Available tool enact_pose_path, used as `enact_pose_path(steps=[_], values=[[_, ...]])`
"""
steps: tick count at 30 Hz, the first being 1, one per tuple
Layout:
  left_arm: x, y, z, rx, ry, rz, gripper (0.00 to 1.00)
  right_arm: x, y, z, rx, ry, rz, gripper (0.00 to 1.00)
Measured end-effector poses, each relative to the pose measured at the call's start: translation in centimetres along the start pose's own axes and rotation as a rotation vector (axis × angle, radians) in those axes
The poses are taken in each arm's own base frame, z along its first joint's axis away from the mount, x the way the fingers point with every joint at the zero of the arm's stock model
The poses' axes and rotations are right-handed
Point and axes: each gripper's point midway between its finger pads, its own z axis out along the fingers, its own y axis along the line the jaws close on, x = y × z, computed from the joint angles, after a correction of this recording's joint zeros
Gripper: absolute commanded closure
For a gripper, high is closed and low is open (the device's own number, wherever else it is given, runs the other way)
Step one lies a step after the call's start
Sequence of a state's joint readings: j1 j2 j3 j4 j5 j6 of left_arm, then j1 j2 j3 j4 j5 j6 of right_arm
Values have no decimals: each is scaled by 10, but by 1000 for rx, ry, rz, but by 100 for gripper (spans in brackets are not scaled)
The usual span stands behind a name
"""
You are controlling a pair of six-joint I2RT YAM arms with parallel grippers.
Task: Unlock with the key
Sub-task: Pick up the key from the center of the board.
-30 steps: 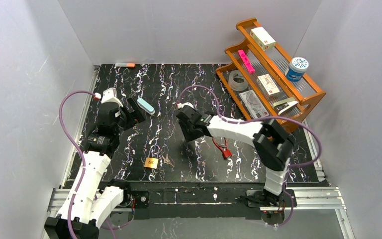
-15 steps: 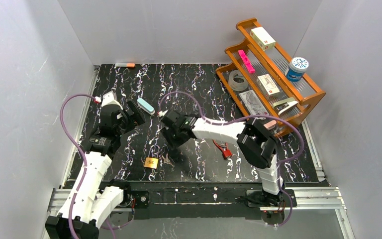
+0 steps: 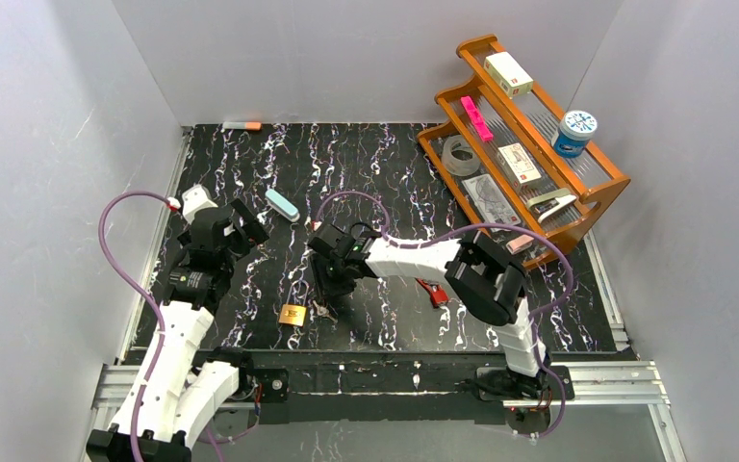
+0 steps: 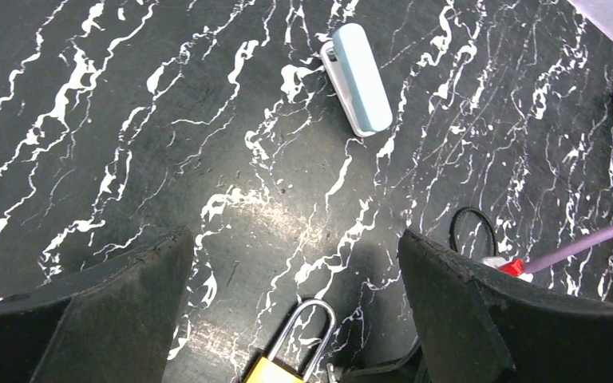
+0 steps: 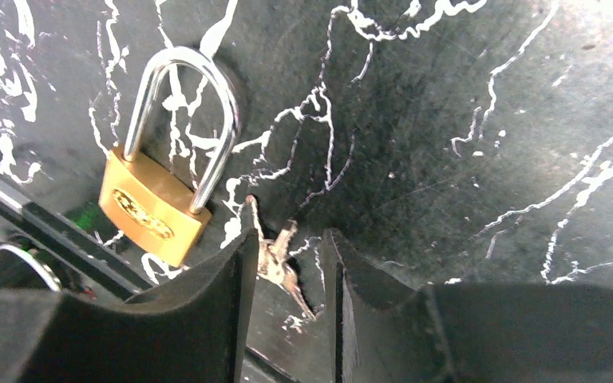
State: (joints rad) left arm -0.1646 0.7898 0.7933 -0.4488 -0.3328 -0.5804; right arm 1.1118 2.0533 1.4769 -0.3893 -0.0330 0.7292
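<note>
A brass padlock with a steel shackle lies flat on the black marbled table near its front edge. A small bunch of keys lies just to its right. In the right wrist view the padlock is at the left and the keys lie on the table between my fingers. My right gripper is low over the keys, narrowly open and not clamped. My left gripper is wide open and empty, farther back; the padlock's shackle shows at that view's bottom edge.
A light blue stapler lies behind the left gripper. A red object lies right of the keys. A wooden rack with small items stands at the back right. A marker lies at the back wall.
My right gripper has swung left and toward the front edge, coming down over the keys beside the padlock. My left gripper has drawn back a little to the left.
</note>
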Motion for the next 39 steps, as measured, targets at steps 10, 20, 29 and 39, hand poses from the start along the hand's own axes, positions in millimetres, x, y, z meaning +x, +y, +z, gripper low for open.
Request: enact_pose_path(steps=[10, 20, 29, 39], values=[[-3, 14, -3, -65, -27, -2, 3, 2, 0, 6, 10, 6, 58, 68], [-7, 20, -8, -86, -49, -4, 3, -10, 9, 18, 154, -18, 15, 75], [-8, 21, -9, -89, -57, -7, 3, -9, -2, 13, 257, -39, -24, 68], [-7, 22, -9, -92, -53, -5, 3, -2, -7, 10, 317, -32, -78, 72]])
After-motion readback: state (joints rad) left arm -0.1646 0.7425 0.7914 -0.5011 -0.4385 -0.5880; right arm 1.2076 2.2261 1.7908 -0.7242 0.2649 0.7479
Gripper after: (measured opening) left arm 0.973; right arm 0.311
